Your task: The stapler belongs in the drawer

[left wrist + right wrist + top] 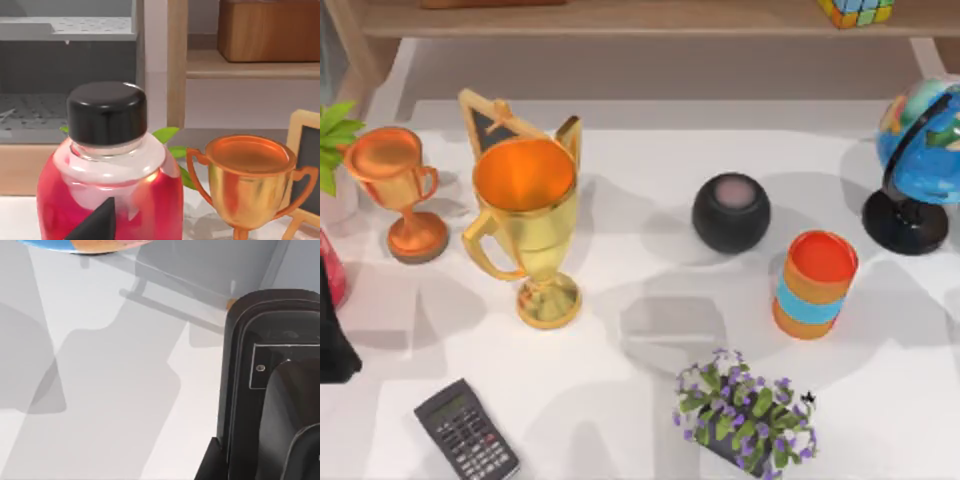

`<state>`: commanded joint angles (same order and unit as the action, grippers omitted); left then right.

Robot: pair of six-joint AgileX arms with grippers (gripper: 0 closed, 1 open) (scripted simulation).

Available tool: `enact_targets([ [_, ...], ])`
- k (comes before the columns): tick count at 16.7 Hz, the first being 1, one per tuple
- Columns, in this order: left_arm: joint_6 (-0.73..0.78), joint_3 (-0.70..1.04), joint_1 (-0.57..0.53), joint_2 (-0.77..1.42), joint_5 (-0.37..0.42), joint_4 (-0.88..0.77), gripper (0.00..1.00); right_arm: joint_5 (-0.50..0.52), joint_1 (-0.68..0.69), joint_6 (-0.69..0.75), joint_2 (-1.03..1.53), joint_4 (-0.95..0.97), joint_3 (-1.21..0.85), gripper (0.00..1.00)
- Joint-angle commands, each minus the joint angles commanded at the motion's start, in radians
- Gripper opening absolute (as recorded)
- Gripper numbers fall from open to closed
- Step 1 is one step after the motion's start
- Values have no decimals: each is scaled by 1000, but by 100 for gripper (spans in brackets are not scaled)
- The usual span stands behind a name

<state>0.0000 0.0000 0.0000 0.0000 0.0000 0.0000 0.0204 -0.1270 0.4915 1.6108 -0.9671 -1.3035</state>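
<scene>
No readable text anywhere, calculator [466, 432] keys near the tabletop's front-left edge too small to read, globe [923, 130] markings illegible

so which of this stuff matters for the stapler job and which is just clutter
Job: grey drawer-like unit behind the red bottle; black object by the right wrist, perhaps the stapler.
Clutter: gold trophy, copper trophy, calculator, black speaker, orange cup, globe, flower pot.

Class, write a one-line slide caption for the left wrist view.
Red bottle with black cap up close, copper trophy beside it.
</scene>
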Motion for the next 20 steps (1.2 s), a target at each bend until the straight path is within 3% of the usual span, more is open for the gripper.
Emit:
enact_targets([
  [5,0,0,0,0,0,0,100,23,-128,-28,120,-101,-430,0],
  [12,0,0,0,0,0,0,100,24,-231,-71,624,-320,-971,0],
  [20,0,0,0,0,0,0,100,8,-240,-142,991,-457,-1164,0],
])
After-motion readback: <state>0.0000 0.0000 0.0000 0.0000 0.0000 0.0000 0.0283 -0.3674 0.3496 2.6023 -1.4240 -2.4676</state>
